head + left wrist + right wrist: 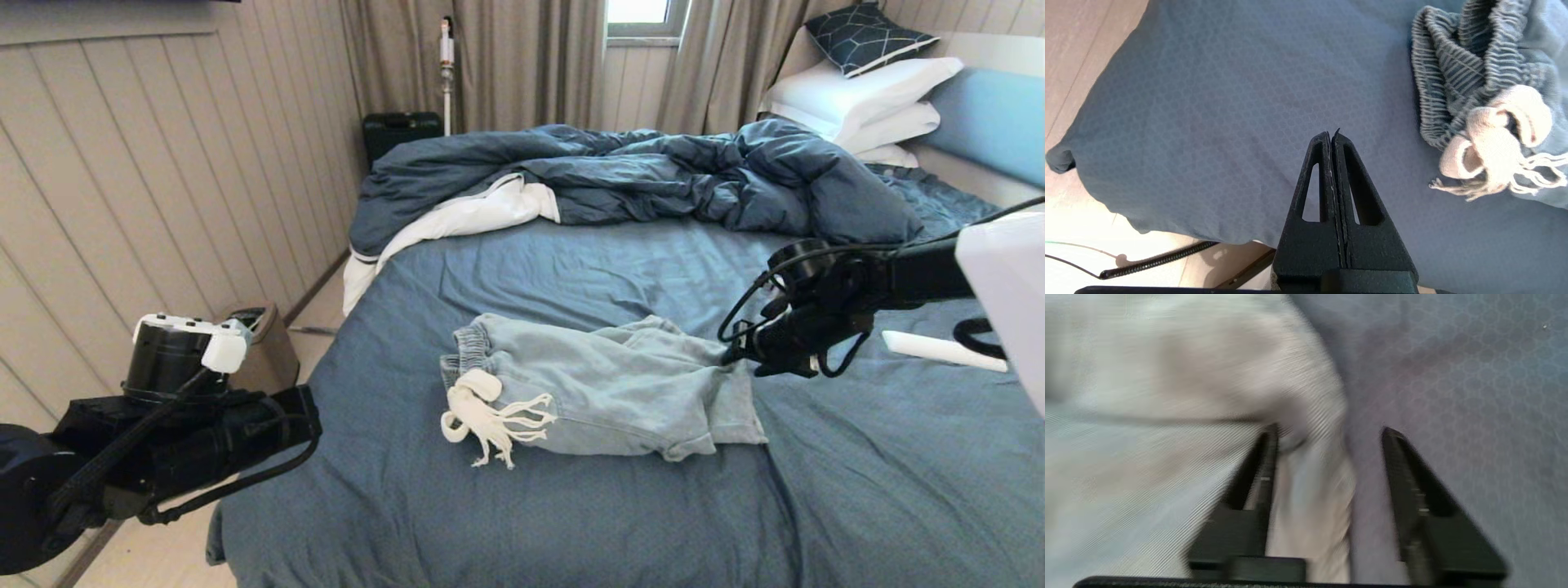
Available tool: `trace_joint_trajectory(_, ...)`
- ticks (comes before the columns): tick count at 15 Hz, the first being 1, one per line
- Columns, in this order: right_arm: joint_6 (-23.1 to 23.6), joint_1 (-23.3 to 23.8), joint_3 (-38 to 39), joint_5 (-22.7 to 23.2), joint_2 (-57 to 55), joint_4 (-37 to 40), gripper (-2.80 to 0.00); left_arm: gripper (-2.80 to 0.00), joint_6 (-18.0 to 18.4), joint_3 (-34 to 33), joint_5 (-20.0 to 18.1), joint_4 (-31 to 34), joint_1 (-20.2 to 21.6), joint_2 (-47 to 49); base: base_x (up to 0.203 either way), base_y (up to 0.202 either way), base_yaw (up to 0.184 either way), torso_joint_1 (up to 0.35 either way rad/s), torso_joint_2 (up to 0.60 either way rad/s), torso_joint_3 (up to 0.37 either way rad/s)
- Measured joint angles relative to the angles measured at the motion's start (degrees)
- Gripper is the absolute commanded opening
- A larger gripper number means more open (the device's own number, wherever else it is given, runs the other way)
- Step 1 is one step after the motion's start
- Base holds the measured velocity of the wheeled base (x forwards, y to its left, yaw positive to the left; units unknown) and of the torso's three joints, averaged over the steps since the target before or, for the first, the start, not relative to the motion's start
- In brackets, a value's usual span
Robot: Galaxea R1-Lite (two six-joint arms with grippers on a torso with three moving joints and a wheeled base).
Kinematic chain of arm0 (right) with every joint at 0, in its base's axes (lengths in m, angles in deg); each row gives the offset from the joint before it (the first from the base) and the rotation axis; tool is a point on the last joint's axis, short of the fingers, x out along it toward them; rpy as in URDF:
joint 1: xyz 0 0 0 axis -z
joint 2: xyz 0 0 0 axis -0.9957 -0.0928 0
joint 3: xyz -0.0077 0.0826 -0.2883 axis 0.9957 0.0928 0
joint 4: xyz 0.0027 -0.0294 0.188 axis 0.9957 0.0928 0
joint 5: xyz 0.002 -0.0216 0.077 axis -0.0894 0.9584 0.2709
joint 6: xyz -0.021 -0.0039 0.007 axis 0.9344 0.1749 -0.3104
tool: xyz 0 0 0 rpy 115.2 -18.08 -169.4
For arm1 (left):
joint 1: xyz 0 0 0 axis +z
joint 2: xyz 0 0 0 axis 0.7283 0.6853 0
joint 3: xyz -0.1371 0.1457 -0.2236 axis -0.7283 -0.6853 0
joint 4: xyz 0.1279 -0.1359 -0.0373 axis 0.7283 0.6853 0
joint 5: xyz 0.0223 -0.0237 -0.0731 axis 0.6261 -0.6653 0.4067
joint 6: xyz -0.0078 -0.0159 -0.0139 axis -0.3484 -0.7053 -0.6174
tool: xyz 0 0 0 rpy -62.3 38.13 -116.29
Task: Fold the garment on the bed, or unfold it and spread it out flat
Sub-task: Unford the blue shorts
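While the pale blue denim shorts (600, 388) lie folded on the slate-blue bed (571, 506), the right gripper (1327, 465) straddles their leg edge, fingers (1412, 490) apart, holding nothing. The left gripper (1332, 136) hangs near the waistband, fingers pressed together and empty.

blurred: garment (1167, 416) | cut off: headboard (992, 122) | hidden: right end effector (731, 353) tips

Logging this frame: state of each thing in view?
shorts: folded over, lying on the sheet, not held
drawstring: bunched, tassels loose on the shorts
right gripper: jaws open, at the shorts' leg edge
left gripper: jaws shut, empty, over the bed's near corner
duvet: rumpled at the far side
pillows: stacked by the headboard
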Motion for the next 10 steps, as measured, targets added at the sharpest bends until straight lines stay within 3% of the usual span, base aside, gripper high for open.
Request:
trace_joint_trajectory(5,-0.9,-1.4,0.4,1.0,8.0,0.2,0.0,-2.8,0.8,3.8,0.2,-0.5,0.1,0.3,0.0,0.0,0.0,0.0,0.0,0.0)
trace_joint_trajectory(9,-4.0,-5.5,1.4,1.1,10.1,0.3,0.0,-2.8,3.9,14.9,-1.1,3.9,-0.7,3.9,0.0,0.0,0.0,0.0,0.0,0.0)
trace_joint_trajectory(10,-4.5,-6.6,1.7,1.1,10.3,0.2,-2.8,-2.8,4.5,18.0,-2.4,4.9,-1.3,5.7,0.0,0.0,0.0,0.0,0.0,0.0)
